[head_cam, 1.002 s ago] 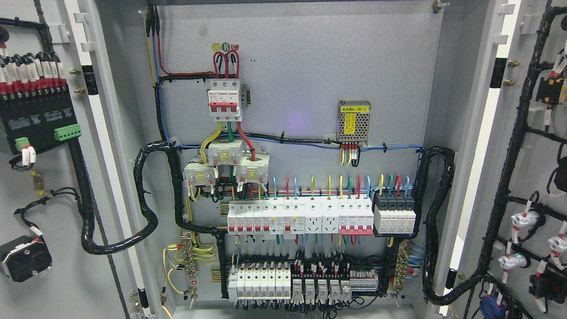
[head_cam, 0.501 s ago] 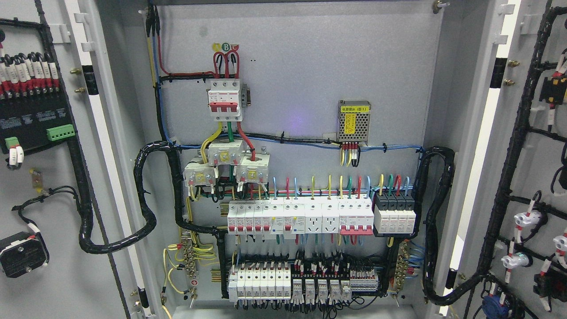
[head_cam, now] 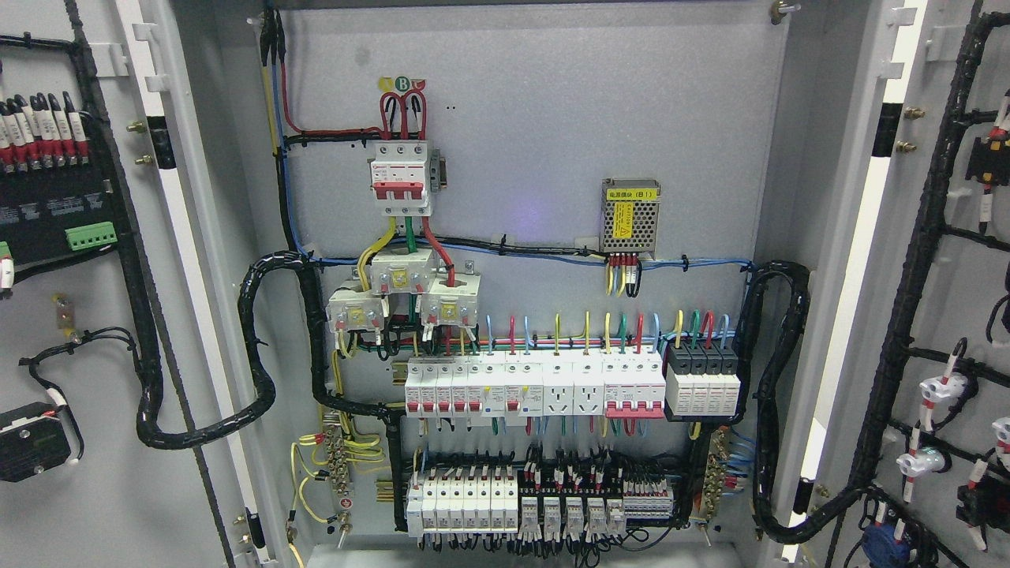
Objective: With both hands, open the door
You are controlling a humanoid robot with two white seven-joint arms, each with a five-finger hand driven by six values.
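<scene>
Between the left door and right door, both cropped by the frame edges, neither robot hand appears, so grip cannot be told.

Cabinet: I see the grey backplate full on, both doors swung wide.
Left door: inner face twd me, black module w/ green connector, black loom looping to cabinet.
Right door: inner face shown, black harness, white lamp backs.
Top centre: red-handled breaker, red/yellow/green leads below.
Right of it: meshed PSU, yellow label.
Mid rail: breaker row, two sockets in it.
Bottom rail: relays and terminals.
Hands: none in my view.
</scene>
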